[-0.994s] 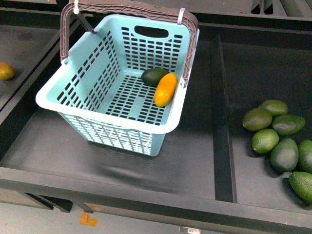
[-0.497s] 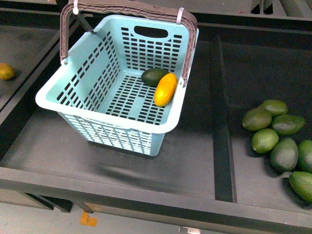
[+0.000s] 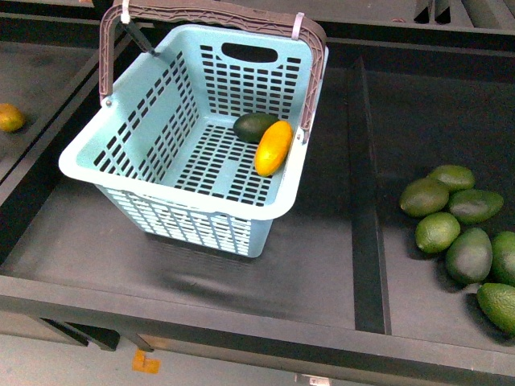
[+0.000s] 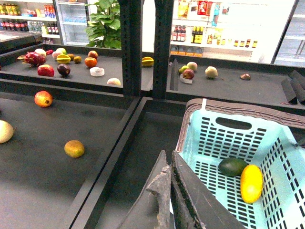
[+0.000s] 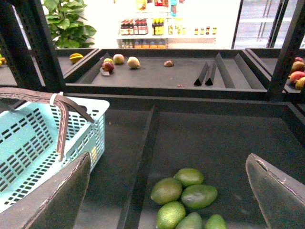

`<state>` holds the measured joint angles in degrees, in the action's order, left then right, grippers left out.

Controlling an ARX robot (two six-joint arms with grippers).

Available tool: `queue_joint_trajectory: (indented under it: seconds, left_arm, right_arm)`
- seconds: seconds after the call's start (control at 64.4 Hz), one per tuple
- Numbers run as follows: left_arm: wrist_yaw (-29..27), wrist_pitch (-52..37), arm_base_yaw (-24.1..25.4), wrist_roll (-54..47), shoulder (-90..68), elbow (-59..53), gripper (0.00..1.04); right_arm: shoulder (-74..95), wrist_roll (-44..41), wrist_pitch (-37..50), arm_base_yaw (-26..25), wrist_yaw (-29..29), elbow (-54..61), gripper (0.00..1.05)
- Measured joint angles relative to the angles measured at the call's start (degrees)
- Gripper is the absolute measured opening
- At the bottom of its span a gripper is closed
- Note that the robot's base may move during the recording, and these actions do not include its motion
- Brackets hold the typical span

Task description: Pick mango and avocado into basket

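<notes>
Black shelf tray [image 3: 306, 265] carries the basket [image 3: 121, 165]; mango [image 3: 273, 148] touches avocado [image 3: 254, 125] inside. Left gripper [image 4: 170, 191] seemingly closed, empty; right gripper [image 5: 171, 191] spread wide, empty

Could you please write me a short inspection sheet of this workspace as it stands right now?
Surface: black shelf tray, divider on its right.
Job's things: mango and avocado lie touching inside the basket.
Clutter: pile of green avocados right of the divider; one fruit far left.
Claws: left claw shut, empty; right claw open, empty.
Cables: nothing seen.
Surroundings: store shelves with fruit behind.
</notes>
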<state>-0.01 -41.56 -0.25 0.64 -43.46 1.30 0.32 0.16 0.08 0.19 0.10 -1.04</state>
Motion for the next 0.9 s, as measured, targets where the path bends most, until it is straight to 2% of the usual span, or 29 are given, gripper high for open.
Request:
queue_joint_trajectory:
  seconds: [0.186, 0.326, 0.559, 0.901]
  left_arm:
    - [0.00, 11.43, 0.02, 0.00, 12.81, -0.44, 0.02]
    - [0.00, 16.70, 0.02, 0.00, 18.38, -0.44, 0.02]
    - [0.00, 24.87, 0.02, 0.00, 26.82, -0.44, 0.02]
    - [0.00, 31.98, 0.04, 0.00, 33.88, -0.44, 0.02]
  right_arm:
    - [0.00, 0.00, 0.00, 0.00, 0.00, 0.00, 0.96]
    - [0.00, 0.00, 0.00, 0.00, 0.00, 0.00, 0.96]
    - [0.00, 0.00, 0.00, 0.00, 0.00, 0.00, 0.96]
    - [0.00, 0.00, 0.00, 0.00, 0.00, 0.00, 0.96]
